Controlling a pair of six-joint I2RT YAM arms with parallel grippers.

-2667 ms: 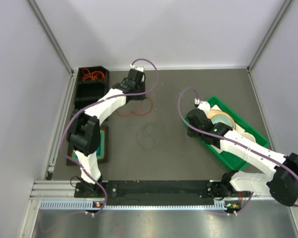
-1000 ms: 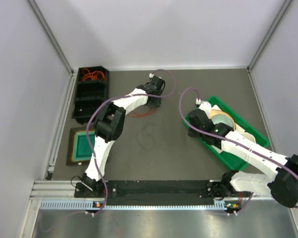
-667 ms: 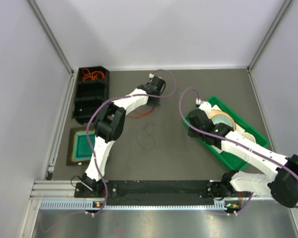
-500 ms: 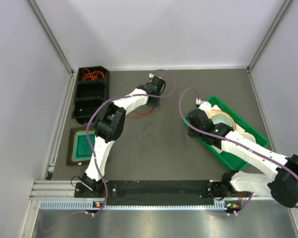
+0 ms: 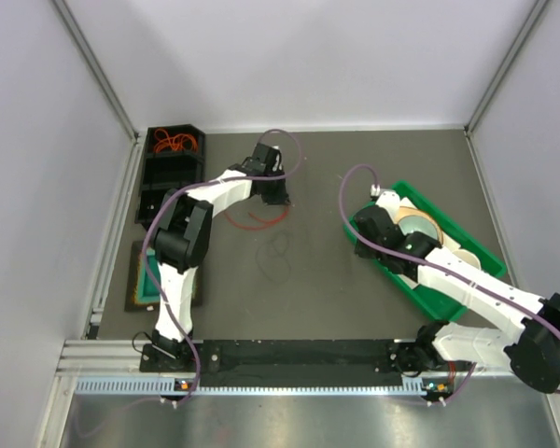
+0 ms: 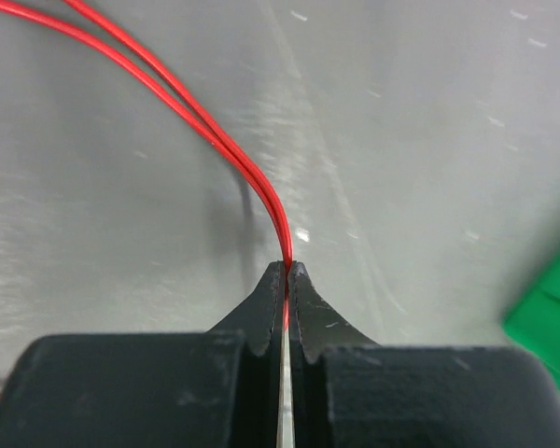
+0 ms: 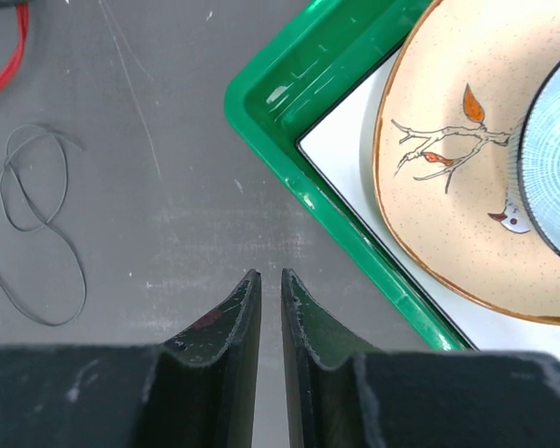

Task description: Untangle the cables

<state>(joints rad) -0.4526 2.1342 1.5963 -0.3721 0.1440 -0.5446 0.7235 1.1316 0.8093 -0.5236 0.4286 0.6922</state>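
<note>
My left gripper is shut on a red cable, which runs as two thin strands from between the jaws up to the left above the grey table. A thin dark cable lies in loose loops on the table nearer the arms, apart from the red one. It also shows at the left of the right wrist view, with a bit of the red cable at the top left. My right gripper is shut on nothing, with a narrow gap, just off the green tray's corner.
A black bin at the far left holds several orange-red cables. The green tray on the right holds a beige plate and a blue bowl. A teal pad lies under my left arm.
My left gripper has moved down and a little nearer with the red cable still in it, and its elbow has swung left over the teal pad. The right arm has hardly moved.
</note>
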